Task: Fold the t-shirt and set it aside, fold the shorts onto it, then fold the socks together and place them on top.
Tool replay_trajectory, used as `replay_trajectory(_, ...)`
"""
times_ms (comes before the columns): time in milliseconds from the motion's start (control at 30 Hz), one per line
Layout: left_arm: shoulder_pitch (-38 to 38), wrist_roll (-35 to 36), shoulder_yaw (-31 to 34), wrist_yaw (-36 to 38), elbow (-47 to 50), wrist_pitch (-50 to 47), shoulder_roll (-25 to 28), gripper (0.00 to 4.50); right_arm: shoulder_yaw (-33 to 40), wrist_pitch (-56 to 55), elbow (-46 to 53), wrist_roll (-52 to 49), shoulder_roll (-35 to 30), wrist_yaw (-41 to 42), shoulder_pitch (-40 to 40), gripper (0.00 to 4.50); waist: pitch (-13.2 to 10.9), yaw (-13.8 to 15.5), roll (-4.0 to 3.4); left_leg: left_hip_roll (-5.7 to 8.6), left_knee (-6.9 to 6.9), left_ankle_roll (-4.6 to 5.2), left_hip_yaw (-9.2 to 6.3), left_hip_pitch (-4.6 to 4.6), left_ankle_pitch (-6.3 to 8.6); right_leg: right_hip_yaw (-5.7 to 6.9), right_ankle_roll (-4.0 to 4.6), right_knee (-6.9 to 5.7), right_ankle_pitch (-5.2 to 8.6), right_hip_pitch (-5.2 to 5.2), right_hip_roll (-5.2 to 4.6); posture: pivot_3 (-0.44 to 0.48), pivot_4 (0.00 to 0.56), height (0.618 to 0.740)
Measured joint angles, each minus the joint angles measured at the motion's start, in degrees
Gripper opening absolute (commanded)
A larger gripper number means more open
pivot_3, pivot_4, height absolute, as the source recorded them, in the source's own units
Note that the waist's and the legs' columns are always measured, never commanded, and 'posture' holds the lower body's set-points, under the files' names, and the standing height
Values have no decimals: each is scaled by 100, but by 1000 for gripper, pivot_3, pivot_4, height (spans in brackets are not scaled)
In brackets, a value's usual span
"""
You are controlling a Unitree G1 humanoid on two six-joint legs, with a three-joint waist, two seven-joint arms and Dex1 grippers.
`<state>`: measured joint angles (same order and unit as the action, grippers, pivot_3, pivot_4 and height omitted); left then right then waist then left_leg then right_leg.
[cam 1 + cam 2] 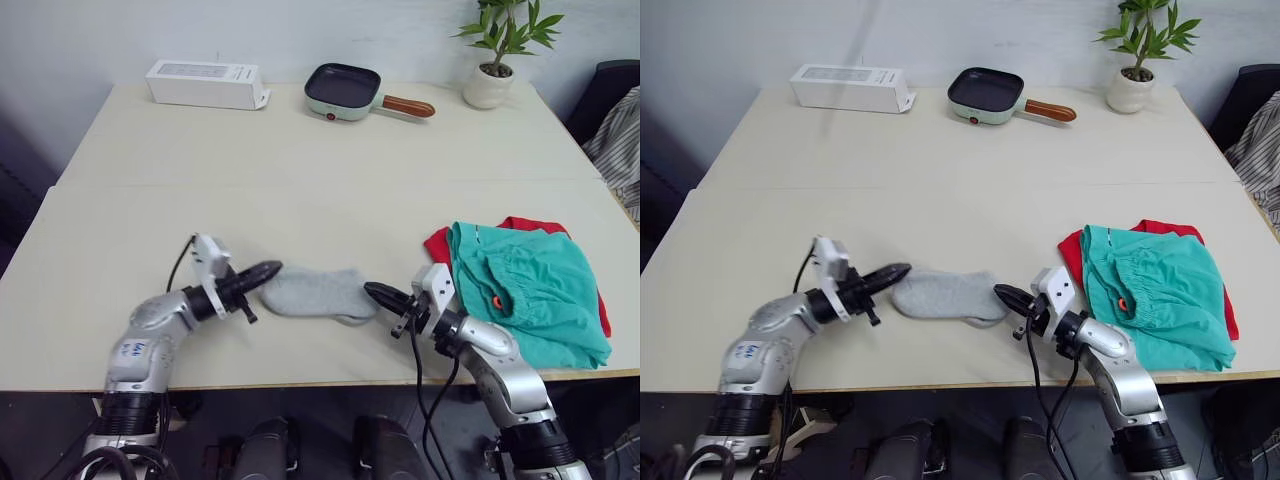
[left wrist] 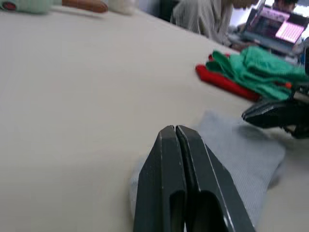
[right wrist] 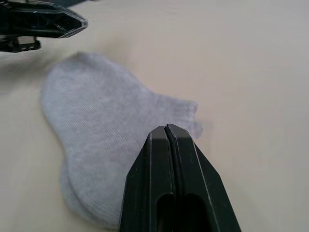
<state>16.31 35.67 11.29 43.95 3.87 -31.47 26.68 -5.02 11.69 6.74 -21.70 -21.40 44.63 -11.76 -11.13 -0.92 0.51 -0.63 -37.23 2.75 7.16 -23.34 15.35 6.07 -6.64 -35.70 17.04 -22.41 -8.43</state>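
The socks (image 1: 318, 293) lie lengthwise between both grippers, left gripper (image 1: 268, 271) and right gripper (image 1: 376, 293) at opposite ends, fingers pressed together, equally near.

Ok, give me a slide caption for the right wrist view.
Right tool, shut, poised over the stacked grey socks on the table, left tool at their far end.

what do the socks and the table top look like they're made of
The socks: soft, matte, light grey knit, going by the fine ribbed texture in the right wrist view.
The table: smooth, pale beige top with a slight sheen, probably laminate or painted board; its look leaves that open.
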Motion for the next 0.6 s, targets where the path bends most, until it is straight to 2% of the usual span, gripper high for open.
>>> replay_trajectory(100, 64, 809, 351, -56, 150, -1476, 772, 1532, -275, 11, -35, 73, 34, 224, -497, 0, 0, -71, 0, -2, 4, -3, -2, 2, -2, 8, 5, -25, 3, -1, 8, 0, 150, 740)
replay_trajectory(167, 188, 947, 305, -155, 200, -2309, 1264, 2172, -530, -85, -293, 253, 69, 391, -749, 0, 0, -71, 0, 0, 5, -4, -1, 4, -1, 12, 7, -26, 5, -1, 14, 0, 150, 740)
replay_trajectory(233, 355, 976, 168, -267, 123, -2999, 1515, 2786, -778, -270, -683, 474, 96, 563, -883, 0, 0, -48, 0, 7, 4, -2, -2, 3, -1, 15, 7, -27, 5, 0, 25, 0, 150, 740)
replay_trajectory(300, 611, 1012, 120, -468, -154, -3555, 1452, 3424, -985, -422, -1060, 673, 145, 709, -967, 0, 0, -22, 1, 14, 1, 4, -3, 0, -1, 14, 7, -26, 5, 1, 31, 0, 150, 740)
replay_trajectory(400, 1025, 1008, -35, -829, -492, -4360, 1296, 3424, -1158, -766, -1549, 910, 179, 920, -1173, 0, 3, -47, 8, 16, -1, 5, 0, 0, 0, 12, 3, -26, 3, 3, 30, 0, 150, 740)
replay_trajectory(600, 1443, 988, -389, -934, -506, -4895, 939, 3424, -1156, -991, -1976, 1039, 207, 1020, -1433, 0, 14, -57, 24, 9, 2, -9, -4, 6, -3, 3, 5, -27, 3, 6, 30, 0, 150, 740)
